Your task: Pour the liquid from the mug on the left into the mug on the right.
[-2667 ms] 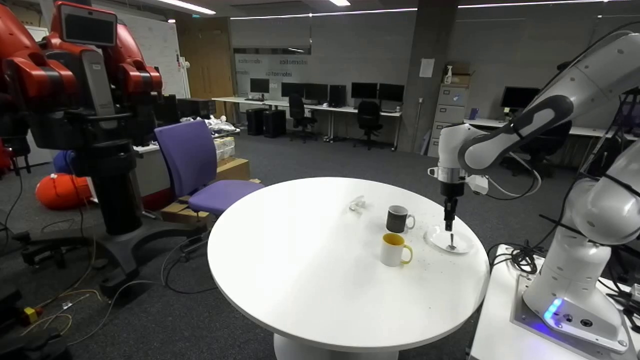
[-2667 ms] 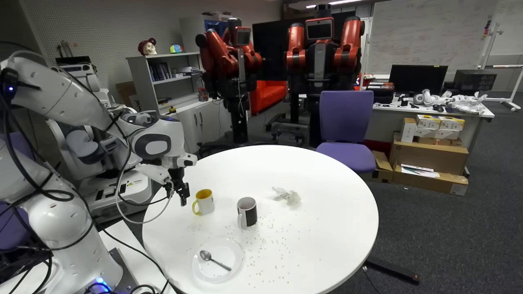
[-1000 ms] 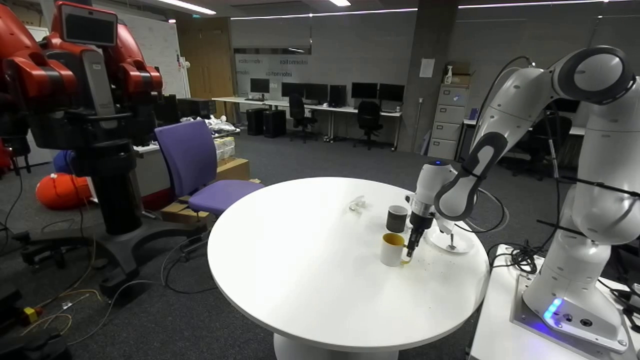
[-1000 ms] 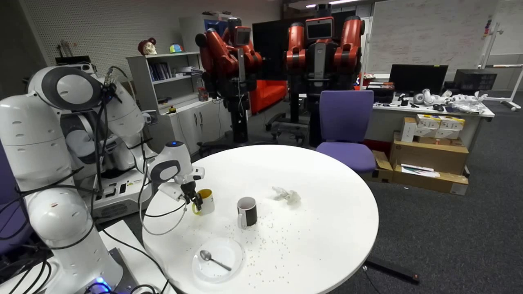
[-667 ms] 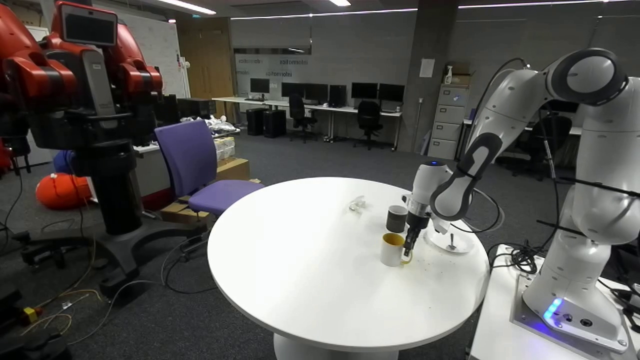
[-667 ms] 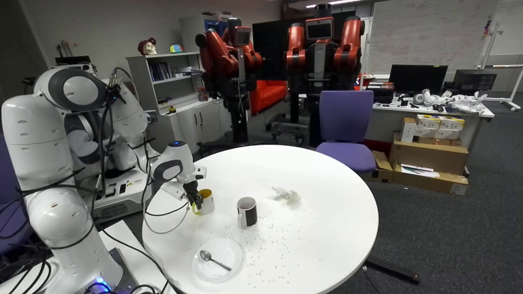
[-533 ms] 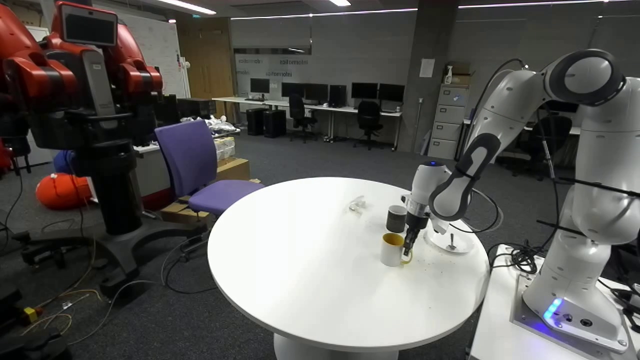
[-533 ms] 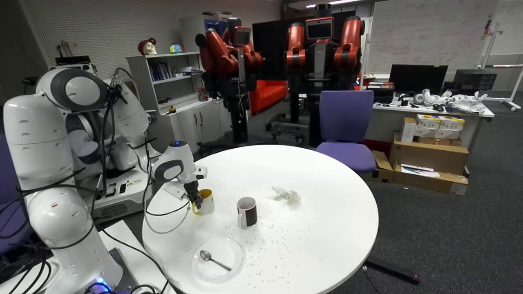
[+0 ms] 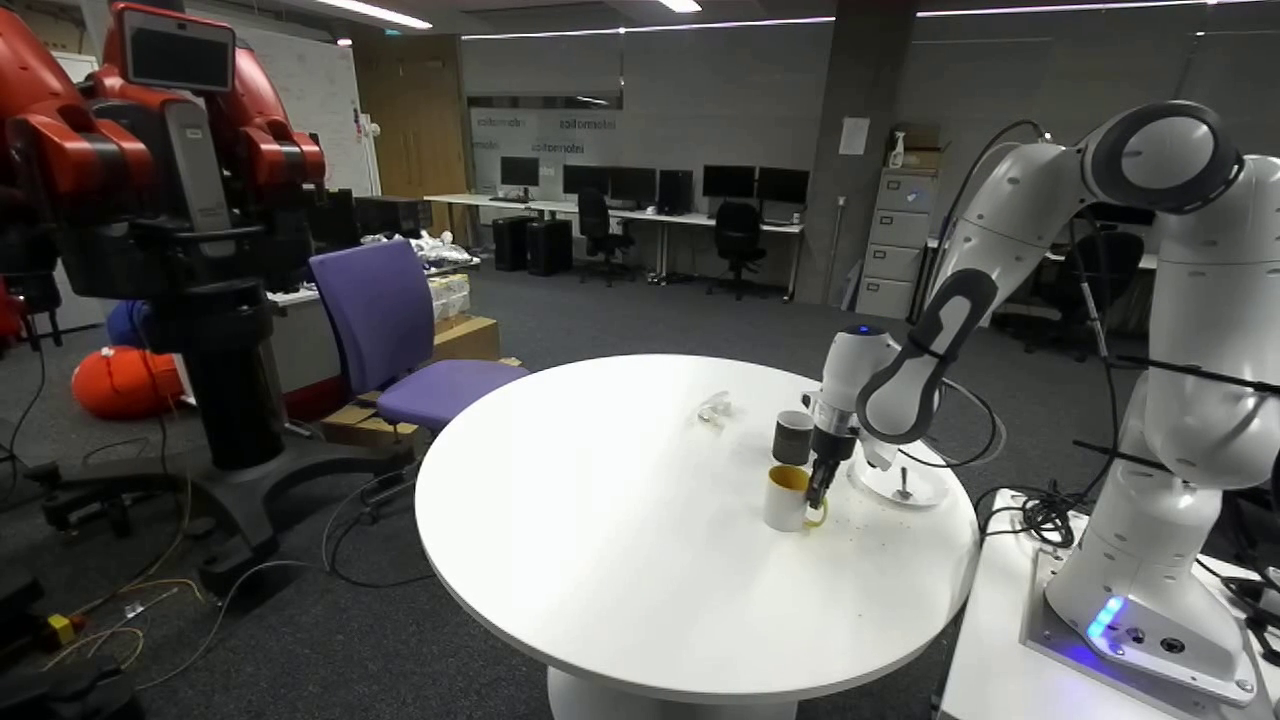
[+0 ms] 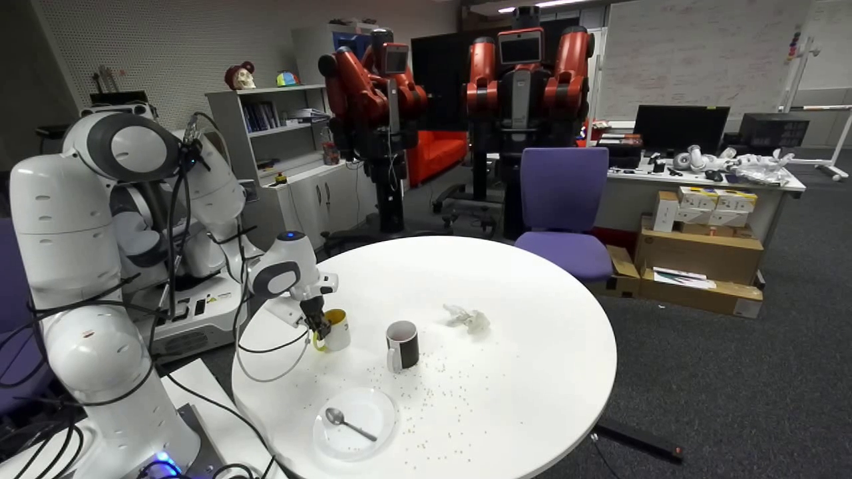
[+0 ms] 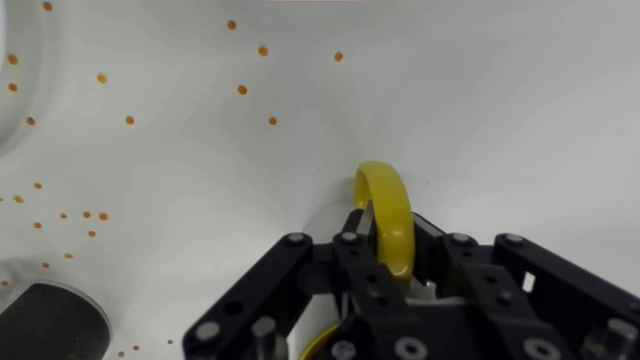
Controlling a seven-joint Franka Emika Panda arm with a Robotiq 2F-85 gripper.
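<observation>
While pinching the yellow handle (image 11: 393, 220) of the yellow-lined white mug (image 9: 784, 508) between the fingers (image 11: 424, 250), holding that mug upright, near the black-and-white mug (image 10: 409, 350) but apart from it. The held mug is still resting on the worktop (image 10: 532, 293). Around, strewn with orange grains (image 11: 263, 51); nearby, set with a spoon (image 10: 351, 426) on a plate (image 10: 371, 407).

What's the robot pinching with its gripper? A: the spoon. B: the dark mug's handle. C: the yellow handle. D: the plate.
C: the wrist view shows the gripper closed on the yellow handle, which sits between its two jaws.
</observation>
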